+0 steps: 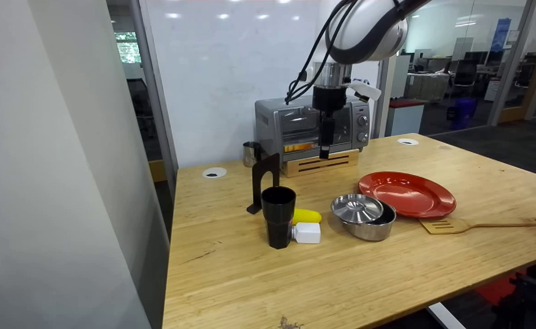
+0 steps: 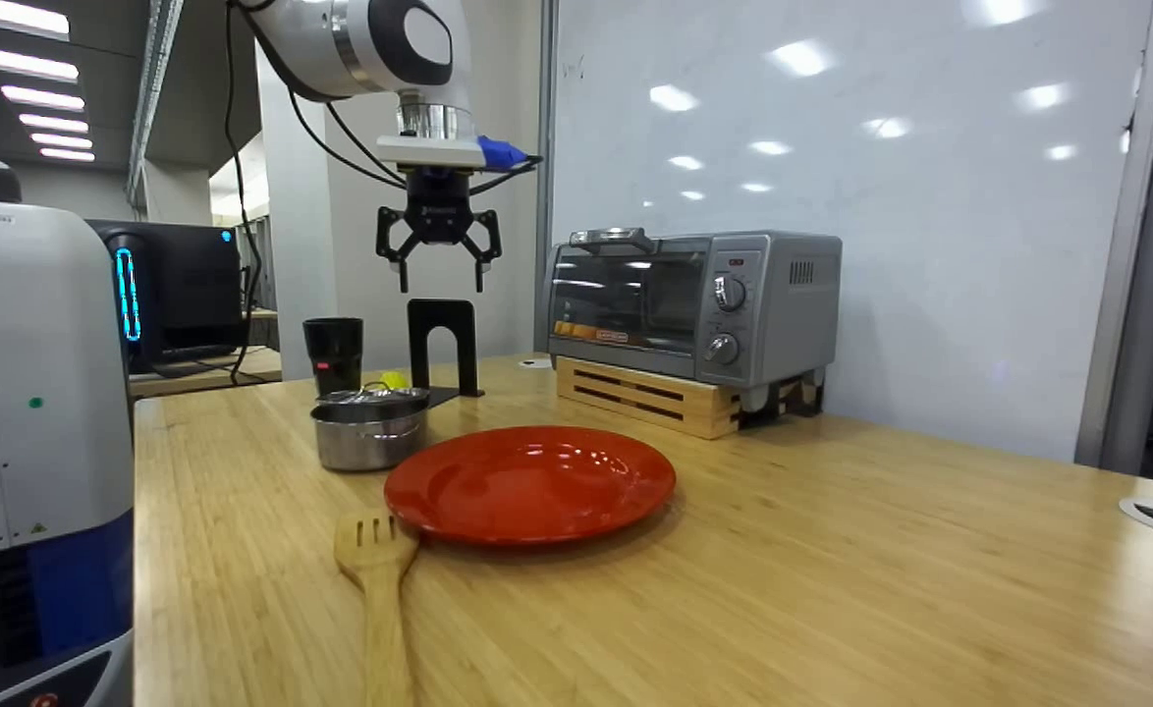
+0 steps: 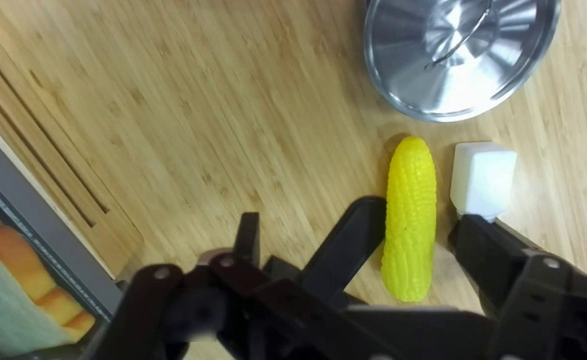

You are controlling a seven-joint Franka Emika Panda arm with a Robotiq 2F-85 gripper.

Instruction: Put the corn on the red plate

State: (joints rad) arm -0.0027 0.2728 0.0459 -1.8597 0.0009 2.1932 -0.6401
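The yellow corn lies on the table. In an exterior view the corn is partly behind the black cup and the white block; elsewhere only a bit of it shows behind the metal bowl. The red plate lies flat and bare, also in an exterior view; it is out of the wrist view. My gripper is open and empty, high above the table, also seen in an exterior view. In the wrist view the corn appears between the spread fingers, well below them.
A black bookend stands close beside the corn; its base reaches the corn's side in the wrist view. The metal bowl with a tilted lid sits between corn and plate. A wooden spatula and toaster oven are near the plate.
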